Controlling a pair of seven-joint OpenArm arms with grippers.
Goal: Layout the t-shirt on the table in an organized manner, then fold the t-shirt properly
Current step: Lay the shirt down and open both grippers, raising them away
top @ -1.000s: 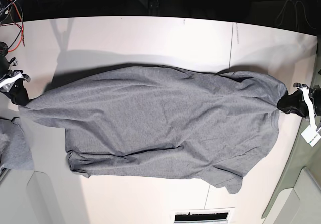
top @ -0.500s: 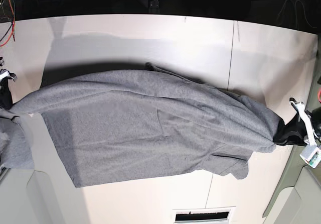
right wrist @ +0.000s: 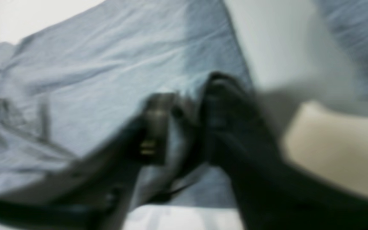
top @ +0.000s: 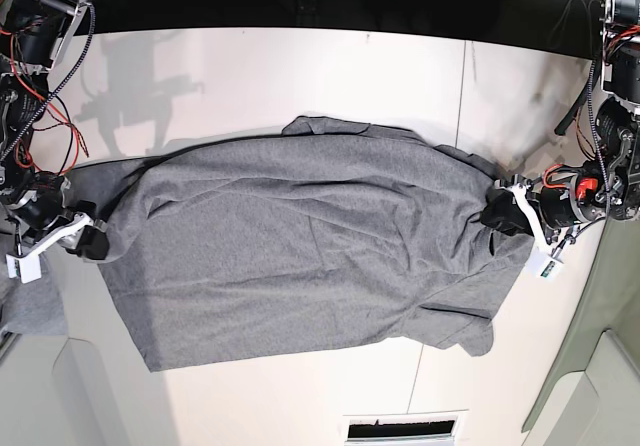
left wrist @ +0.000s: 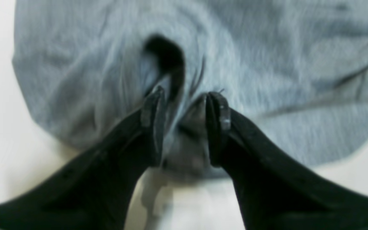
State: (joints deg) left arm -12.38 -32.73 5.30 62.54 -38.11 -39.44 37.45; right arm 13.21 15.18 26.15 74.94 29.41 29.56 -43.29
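The heather-grey t-shirt [top: 300,246] lies spread across the white table [top: 300,76], hem edge at the left, sleeve and shoulder end at the right. My left gripper [top: 497,211], on the base view's right, is opening at a bunch of the shirt's cloth [left wrist: 184,127]; the left wrist view shows the fabric between its parted black fingers [left wrist: 153,118]. My right gripper [top: 95,243], on the base view's left, is opening at the shirt's left edge; the blurred right wrist view [right wrist: 180,127] shows cloth between its fingers. Both grippers are low over the table.
A smaller bunch of grey cloth [top: 30,311] lies at the left edge. A thin dark seam [top: 462,96] crosses the table at the right. A vent slot [top: 405,430] sits at the front edge. Cables and dark gear line the back.
Both grippers have moved inward and down, now letting go of the shirt. The stretched, lifted shirt now rests slack and flatter on the table, and both arms are more in view.
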